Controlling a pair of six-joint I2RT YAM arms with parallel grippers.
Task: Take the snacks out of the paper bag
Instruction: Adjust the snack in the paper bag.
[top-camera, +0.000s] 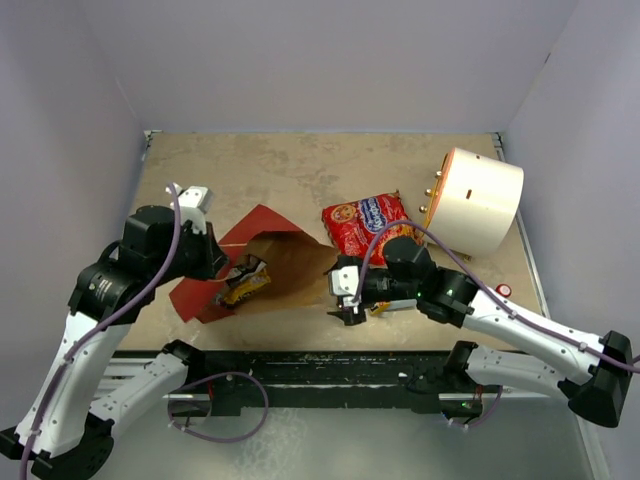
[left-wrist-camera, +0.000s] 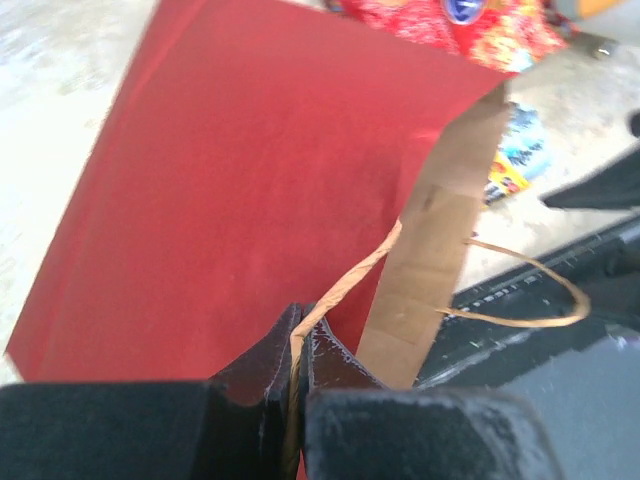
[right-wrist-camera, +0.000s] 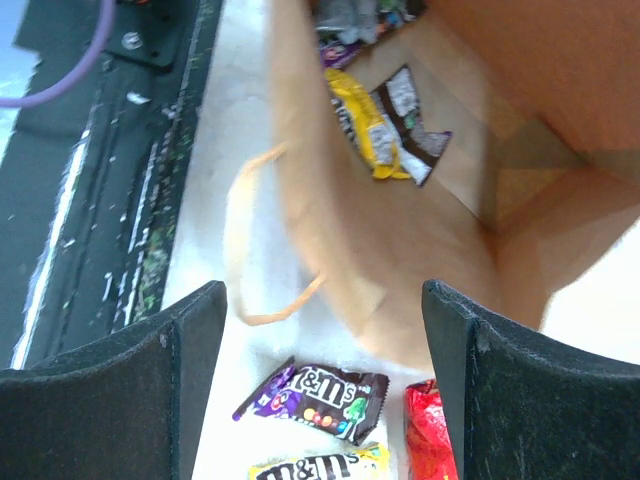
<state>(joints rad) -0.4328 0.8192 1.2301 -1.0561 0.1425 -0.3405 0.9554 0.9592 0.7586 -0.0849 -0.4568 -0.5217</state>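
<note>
Emptying step underway: left tool (left-wrist-camera: 303, 332) pinches the handle (left-wrist-camera: 352, 278) of the paper bag (left-wrist-camera: 230, 180); right tool (right-wrist-camera: 322, 305) hangs released at its mouth; next, reach inside for the candy wrappers (right-wrist-camera: 380, 130).

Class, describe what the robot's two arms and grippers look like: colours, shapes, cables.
Both the left arm and the right arm have smooth white link shells joined by chunky black cylindrical joints. A thin purple cable loops along each arm. The left gripper and the right gripper have broad, matte black fingers with a grainy texture.
</note>
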